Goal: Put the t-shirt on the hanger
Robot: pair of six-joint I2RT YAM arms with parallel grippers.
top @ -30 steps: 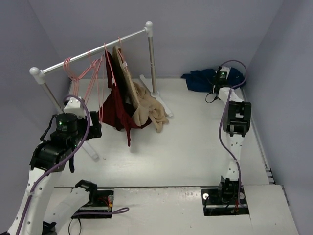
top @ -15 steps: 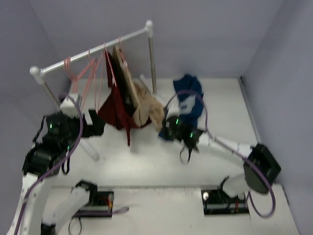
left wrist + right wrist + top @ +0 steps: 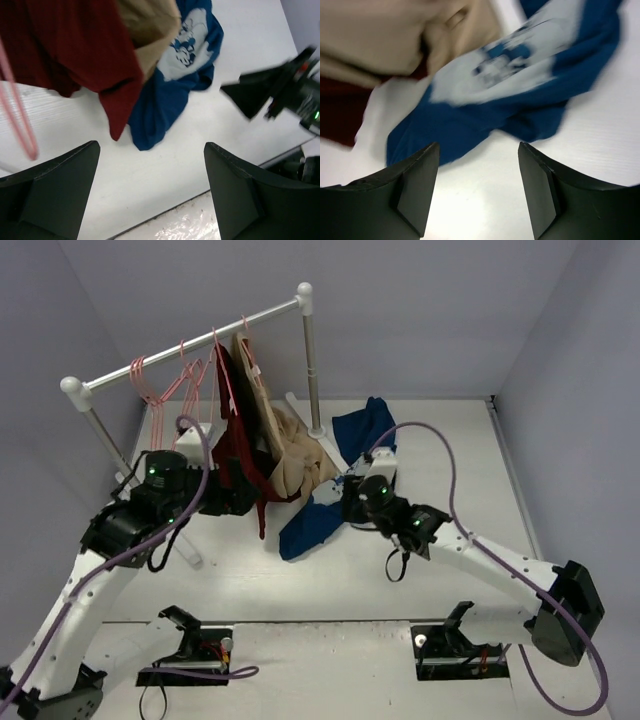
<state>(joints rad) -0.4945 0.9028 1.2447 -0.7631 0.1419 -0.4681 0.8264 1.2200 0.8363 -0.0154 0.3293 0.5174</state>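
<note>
The t-shirt is blue cloth with a white print. It lies crumpled on the white table, stretching from the rack's right post toward the front. It also shows in the left wrist view and the right wrist view. My right gripper hovers just right of it, open, and between its fingers there is only table. My left gripper is open beside the hanging garments, its fingers empty. Bare pink hangers hang on the rail's left part, and one hanger shows at the left wrist view's edge.
A white rail on two posts crosses the back left. A dark red garment and a tan garment hang from it down to the table, touching the t-shirt. The rack's right foot lies beside the t-shirt. Walls close in on both sides.
My right arm swung from the far right corner to the middle, dragging the t-shirt along, then opened and let it go. My left arm moved right toward the hanging garments.
</note>
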